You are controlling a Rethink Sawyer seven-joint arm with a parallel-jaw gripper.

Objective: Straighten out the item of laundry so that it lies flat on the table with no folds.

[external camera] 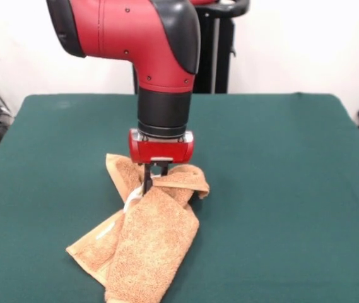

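With our gripper [149, 183] pinching the folded towel [144, 237] near its far end, jaws narrow, we feared lifting might drag the bunched layers along the table [280, 189].

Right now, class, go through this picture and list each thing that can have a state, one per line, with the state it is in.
towel: rumpled and folded over itself in layers, not flat, resting on the table.
gripper: lowered onto the towel's upper part, fingers close together and seemingly pinching a fold of cloth.
arm: bent, reaching down over the towel.
table: covered in green cloth, carrying the towel.
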